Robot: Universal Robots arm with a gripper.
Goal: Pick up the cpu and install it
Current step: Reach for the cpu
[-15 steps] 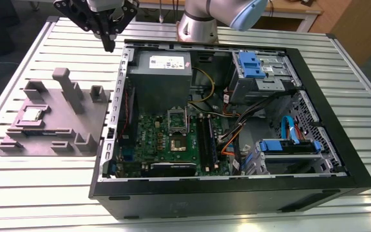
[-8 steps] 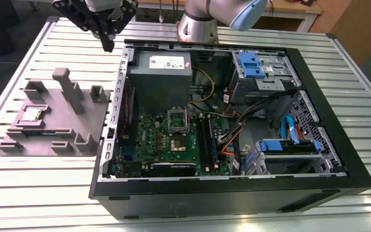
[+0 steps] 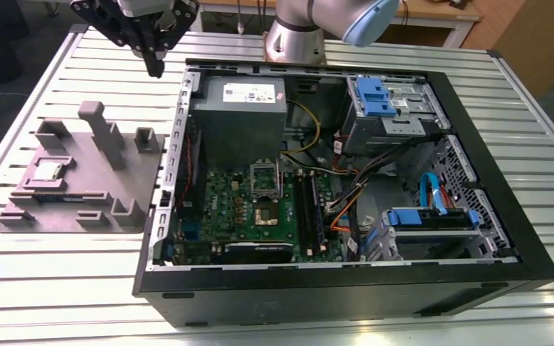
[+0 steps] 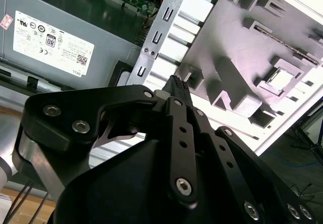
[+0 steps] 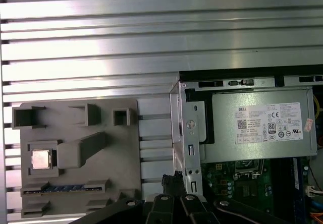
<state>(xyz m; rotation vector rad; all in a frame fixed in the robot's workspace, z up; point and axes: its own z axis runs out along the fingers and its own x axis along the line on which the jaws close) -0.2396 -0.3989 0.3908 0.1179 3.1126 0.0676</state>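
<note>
On the grey tray (image 3: 94, 179), cpu (image 3: 46, 171), small flat square, silvery top, paler rim, gripper (image 3: 154, 69) clenched, well apart.

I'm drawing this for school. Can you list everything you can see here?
table: one, silver, slatted, under everything
tray: one, grey, on the table at the exterior view's left
cpu: one, silver, lying in the tray
computer case: one, black, open, beside the tray
power box: one, grey, white label, inside the case
circuit board: one, green, inside the case
arm: one, grey, beyond the case
gripper: one, black, shut, empty, above the table
</note>
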